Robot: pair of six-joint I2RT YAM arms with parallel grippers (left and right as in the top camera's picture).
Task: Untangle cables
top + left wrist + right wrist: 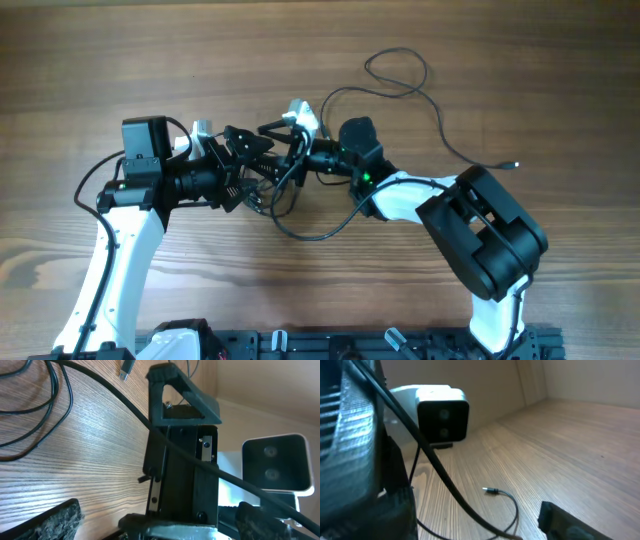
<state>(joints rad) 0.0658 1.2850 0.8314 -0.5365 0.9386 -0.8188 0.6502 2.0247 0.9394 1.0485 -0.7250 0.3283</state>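
The thin black cables lie tangled at mid-table between my two grippers. One strand loops to the far right and ends in a small plug. Another curves toward the front. My left gripper is open; in its wrist view the fingers stand wide apart with a cable running diagonally past. My right gripper is open and faces the left one closely. In its wrist view a cable crosses between the fingers, and a thin plug end lies on the wood.
The wooden table stretches around the arms. The right arm's bulky black body sits at the front right. The left arm's white link runs from the front left. Each wrist's white camera shows in the other's view.
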